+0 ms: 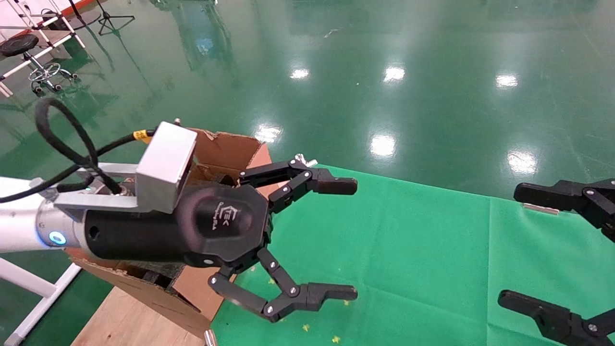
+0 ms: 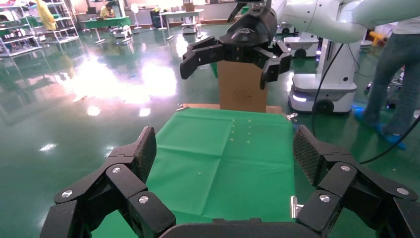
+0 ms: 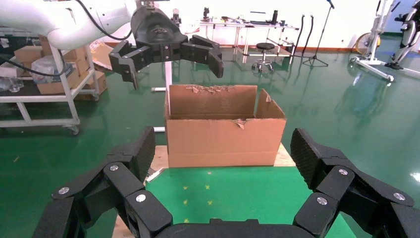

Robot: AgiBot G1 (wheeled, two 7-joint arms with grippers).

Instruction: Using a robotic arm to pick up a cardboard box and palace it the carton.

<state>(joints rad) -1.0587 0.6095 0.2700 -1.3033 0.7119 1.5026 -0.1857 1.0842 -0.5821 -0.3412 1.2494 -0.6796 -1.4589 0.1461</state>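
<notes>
My left gripper [image 1: 353,238], on the white arm with the blue light and grey metal block, is open and empty. It hangs in front of the large torn-edged carton [image 1: 226,149], pointing over the green cloth. The right wrist view shows the carton [image 3: 223,134] standing open with the left gripper [image 3: 168,49] above it. My right gripper [image 1: 511,245] is open and empty at the cloth's right edge. In the left wrist view it [image 2: 233,54] hangs before a smaller upright brown cardboard box [image 2: 242,87] with a round mark, at the table's far right end. This box is out of the head view.
A green cloth [image 1: 408,250] covers most of the wooden table [image 1: 129,322], held by metal clips [image 2: 294,206]. Another robot's base [image 2: 322,94] and a person [image 2: 396,74] stand beyond the right end. A cart with boxes [image 3: 49,84] stands beyond the left end.
</notes>
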